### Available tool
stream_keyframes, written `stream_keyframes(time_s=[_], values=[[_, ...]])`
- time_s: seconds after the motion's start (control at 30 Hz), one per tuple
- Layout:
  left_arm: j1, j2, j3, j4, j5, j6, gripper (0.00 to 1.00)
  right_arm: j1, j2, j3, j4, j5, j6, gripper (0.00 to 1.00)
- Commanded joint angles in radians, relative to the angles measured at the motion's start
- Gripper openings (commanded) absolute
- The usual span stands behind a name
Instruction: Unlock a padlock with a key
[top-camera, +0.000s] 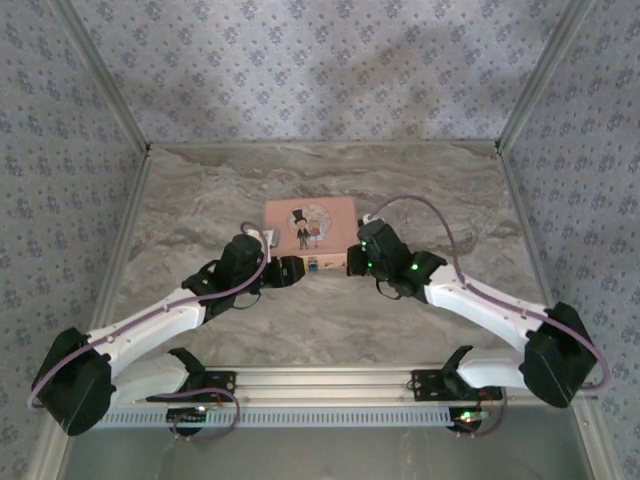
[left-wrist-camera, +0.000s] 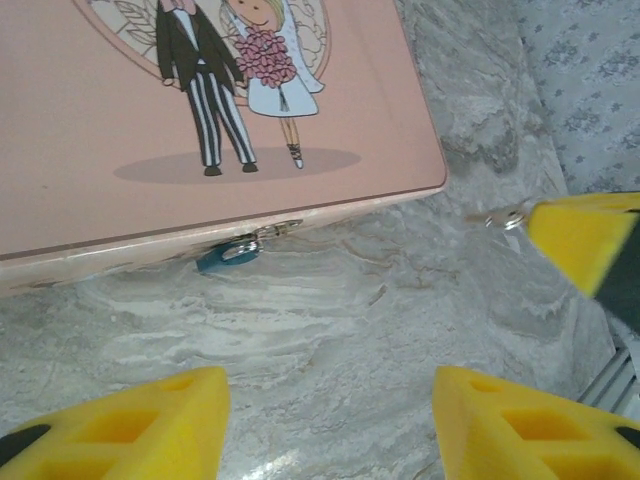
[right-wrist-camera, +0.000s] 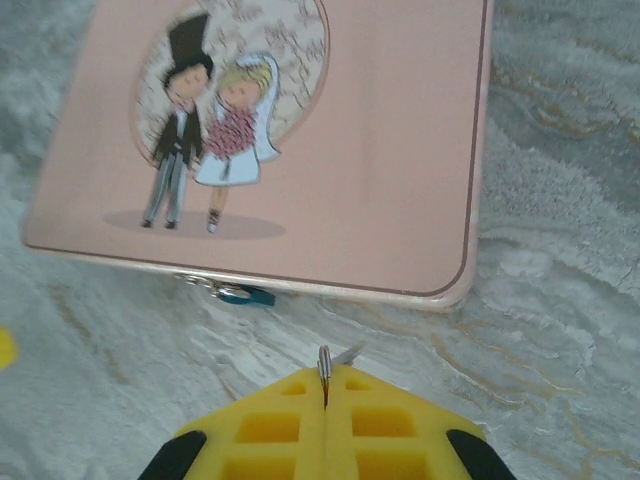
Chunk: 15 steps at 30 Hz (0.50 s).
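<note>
Hanging from the silver clasp (left-wrist-camera: 283, 230) on the near wall of the pink cartoon-printed tin box (top-camera: 310, 205), the tiny bluish-grey metal padlock (left-wrist-camera: 228, 255) is seen low against the grey marbled counter (top-camera: 300, 325), about midway between the counter's left and right edges. Its long axis is judged to run roughly along that near wall; which end carries the keyhole cannot be told.

The small silver key (right-wrist-camera: 325, 360) is pinched in the clenched right tool (right-wrist-camera: 325, 400), and its free end is pointed towards the tin. In the right wrist view the padlock (right-wrist-camera: 245, 294) is placed ahead of the key and off to the left, with bare counter between them. In the left wrist view the key (left-wrist-camera: 505, 218) is seen projecting leftwards from the right tool (left-wrist-camera: 585, 240), well apart from the lock, so a leftward and forward travel is judged to be needed, and perhaps a turn of the key to line it up with the lock's axis.

The left tool (left-wrist-camera: 330, 430) is held released, with nothing between its yellow fingers (left-wrist-camera: 190, 420), and the padlock is faced from the near side. From above, the padlock (top-camera: 316, 264) is found between the left tool (top-camera: 290, 270) and the right tool (top-camera: 352, 258); the left tool is clearly the nearer.
</note>
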Motion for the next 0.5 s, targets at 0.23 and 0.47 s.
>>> stream_keyframes(time_s=[0.23, 0.47], values=[[0.009, 0.045, 0.082, 0.318, 0.212, -0.019, 0.74, -0.127, -0.215, 0.070, -0.059, -0.281, 0.005, 0.00], [0.036, 0.143, 0.213, 0.513, 0.432, -0.018, 0.82, -0.251, -0.238, 0.135, -0.006, -0.575, 0.150, 0.00]])
